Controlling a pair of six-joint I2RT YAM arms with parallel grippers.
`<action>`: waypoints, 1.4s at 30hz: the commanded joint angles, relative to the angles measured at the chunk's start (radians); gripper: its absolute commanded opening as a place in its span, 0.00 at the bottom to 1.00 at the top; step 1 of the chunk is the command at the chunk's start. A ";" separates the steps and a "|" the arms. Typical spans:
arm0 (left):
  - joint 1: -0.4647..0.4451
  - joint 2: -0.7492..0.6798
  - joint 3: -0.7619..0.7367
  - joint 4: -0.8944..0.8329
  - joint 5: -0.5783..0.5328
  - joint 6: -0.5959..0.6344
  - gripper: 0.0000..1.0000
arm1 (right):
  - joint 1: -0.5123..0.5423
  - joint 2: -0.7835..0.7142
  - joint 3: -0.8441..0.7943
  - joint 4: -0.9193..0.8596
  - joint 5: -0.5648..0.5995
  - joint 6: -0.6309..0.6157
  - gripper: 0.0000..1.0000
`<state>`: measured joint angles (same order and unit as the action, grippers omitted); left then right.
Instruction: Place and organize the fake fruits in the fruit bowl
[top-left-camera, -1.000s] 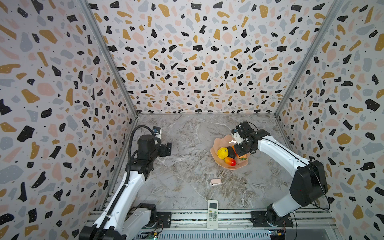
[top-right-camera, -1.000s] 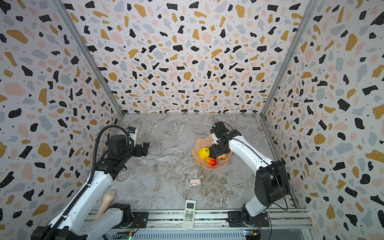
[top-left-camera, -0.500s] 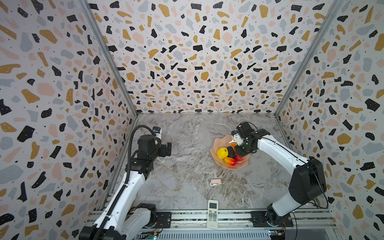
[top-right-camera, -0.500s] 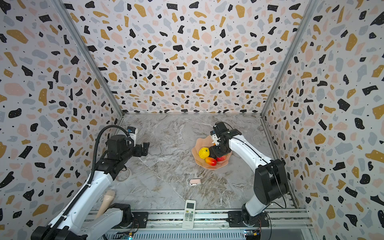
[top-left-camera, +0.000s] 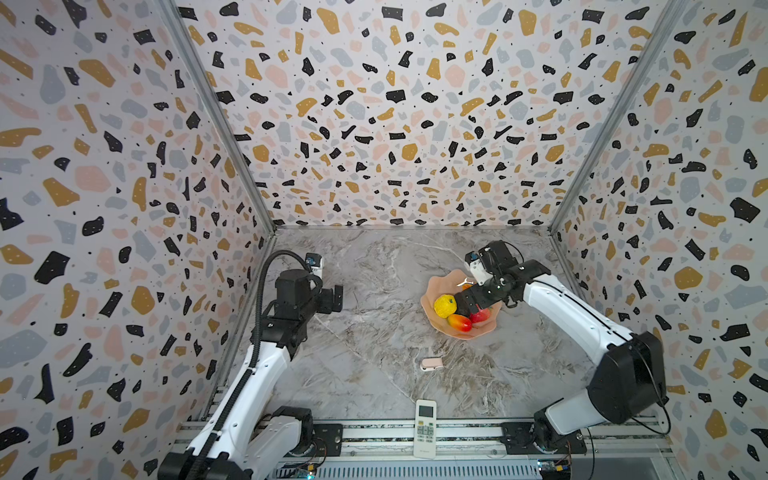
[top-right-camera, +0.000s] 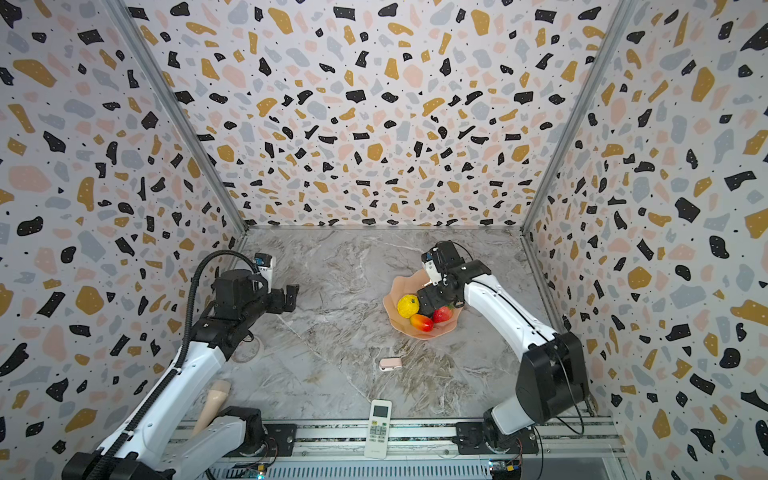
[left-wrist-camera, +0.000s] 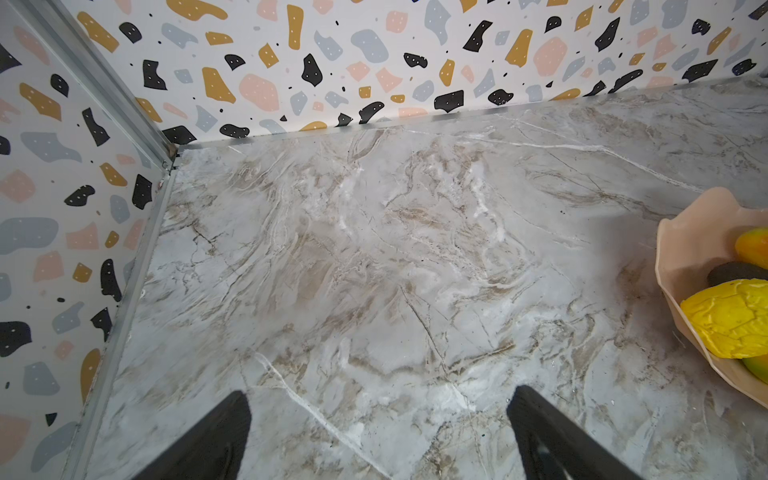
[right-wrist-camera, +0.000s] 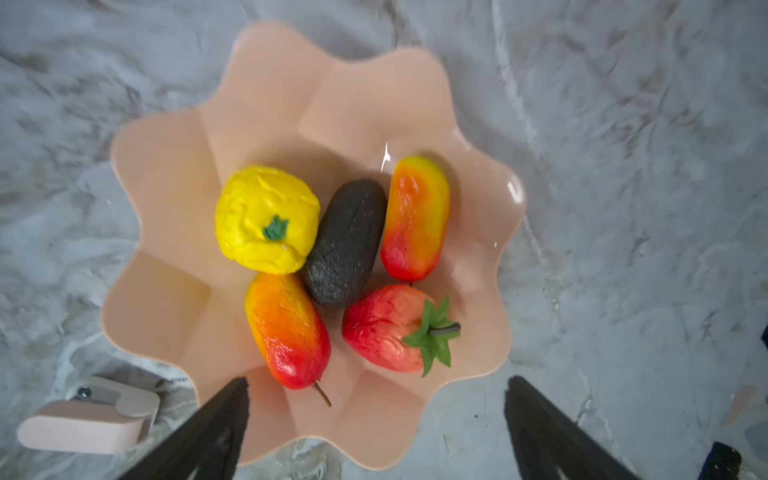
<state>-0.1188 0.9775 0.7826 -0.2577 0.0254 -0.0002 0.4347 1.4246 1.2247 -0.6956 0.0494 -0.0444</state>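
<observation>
In the fruit bowl (right-wrist-camera: 166, 187) the yellow fruit (right-wrist-camera: 266, 220), dark oval fruit (right-wrist-camera: 345, 245), two red-orange fruits (right-wrist-camera: 415, 216) and strawberry (right-wrist-camera: 386, 328) are clustered together. The right gripper (right-wrist-camera: 378, 384) is held above the bowl, jaws spread and nothing gripped. The left gripper (left-wrist-camera: 378, 395) is likewise spread over the table (left-wrist-camera: 374, 249), well to the left of the bowl.

the fruit bowl (right-wrist-camera: 166, 174) looked smooth, glossy plastic, glints along its rim. in that bowl the yellow fruit (right-wrist-camera: 266, 220) was waxy and crinkled, the dark oval (right-wrist-camera: 345, 245) matt and pebbly, the two red-orange ovals (right-wrist-camera: 286, 328) (right-wrist-camera: 415, 216) and strawberry (right-wrist-camera: 382, 328) shiny. under the bowl, the table (right-wrist-camera: 623, 166) showed a faintly sheened marble pattern.
</observation>
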 joint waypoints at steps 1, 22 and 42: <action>0.005 -0.014 0.027 0.086 -0.014 -0.050 1.00 | -0.022 -0.172 -0.101 0.264 0.019 -0.017 0.99; 0.007 0.128 -0.447 1.004 -0.576 -0.083 1.00 | -0.421 -0.311 -0.957 1.516 0.145 0.063 0.99; 0.044 0.429 -0.628 1.486 -0.336 -0.038 0.99 | -0.351 0.061 -1.026 1.955 0.082 0.055 0.99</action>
<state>-0.0818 1.4086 0.1467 1.1084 -0.3470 -0.0620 0.0765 1.5002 0.2001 1.2022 0.1135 0.0204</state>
